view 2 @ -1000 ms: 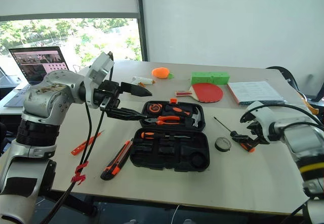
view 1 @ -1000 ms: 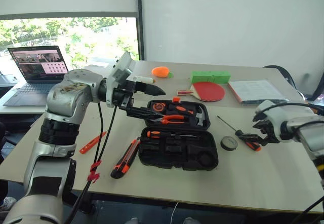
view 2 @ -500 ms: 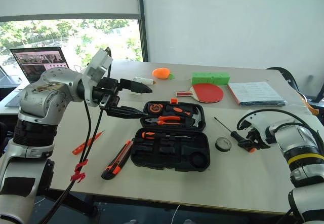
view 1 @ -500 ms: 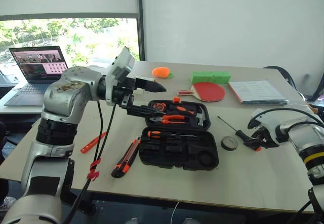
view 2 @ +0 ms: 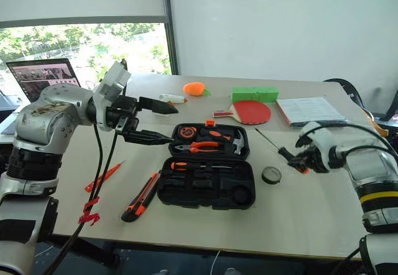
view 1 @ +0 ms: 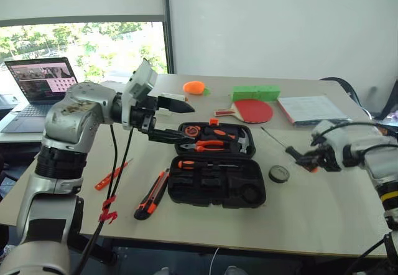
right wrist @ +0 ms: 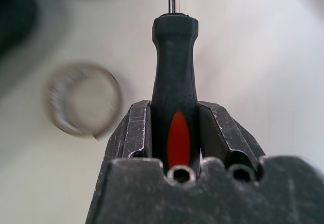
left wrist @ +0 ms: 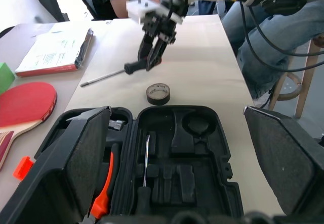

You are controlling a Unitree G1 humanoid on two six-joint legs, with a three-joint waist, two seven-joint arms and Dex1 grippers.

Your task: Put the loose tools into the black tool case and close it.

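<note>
The black tool case [view 1: 177, 194] lies open at the table's middle, with pliers and a hammer in its lid. My right gripper [view 1: 311, 159] is shut on the handle of a black-and-orange screwdriver [right wrist: 174, 82], just right of the small dark tape roll [view 1: 279, 173]; the shaft [view 1: 277, 139] slants away toward the back left. My left gripper [view 1: 177, 121] hovers open above the case's back left corner, holding nothing. A black-and-orange utility knife [view 1: 153, 194] and an orange screwdriver [view 1: 112, 175] lie on the table left of the case.
Behind the case lie a red paddle [view 1: 252, 111], a green block [view 1: 256, 93], an orange object [view 1: 194, 87] and a book [view 1: 311, 109]. A laptop [view 1: 37, 88] stands on a side table at far left. A seated person [left wrist: 268, 31] is past the table's right end.
My right gripper has shut on the screwdriver's handle and carried it up and to the left. The left gripper stays open and has drifted slightly left.
</note>
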